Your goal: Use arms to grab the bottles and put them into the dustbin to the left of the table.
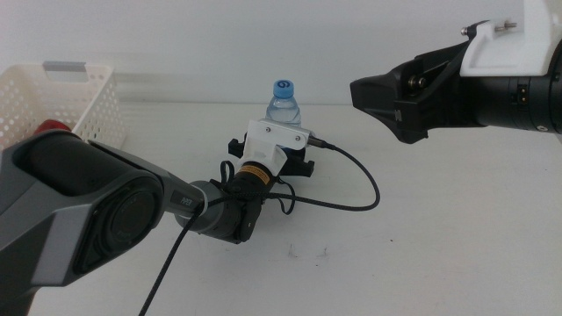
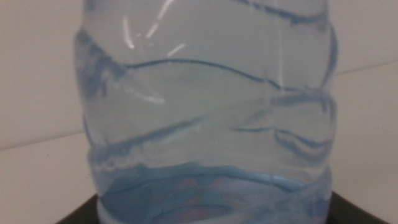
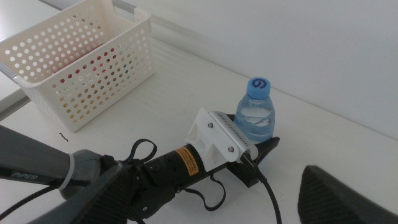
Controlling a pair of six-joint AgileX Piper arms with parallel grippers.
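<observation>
— Middle view: the table (image 1: 421, 263) is mostly bare white, so there's room to swing. The basket (image 1: 66, 101) sits in the upper left of the frame, with something red showing inside at its near corner. Does the left arm have a clean path there?

— I'd say so; nothing stands between them. The left gripper (image 1: 268, 165), mid-frame, is right up against the water bottle (image 1: 284, 104), its jaws spread to either side of the bottle's lower body. Whether they're actually pressing it yet, I can't tell.

— What could go wrong?

— The bottle's clear, thin and ribbed; squeezed hard it may buckle, squeezed lightly it could slip. It's held low too, so I'd expect it to tip on a quick swing. And that black cable (image 1: 351, 180) looping off the wrist, right of centre, might drag across the table.

— The other arm?

— The right gripper (image 1: 386, 96) hangs in the upper right, well apart from the bottle, jaws wide open and empty. The basket's rim is the last edge to clear before letting go.
</observation>
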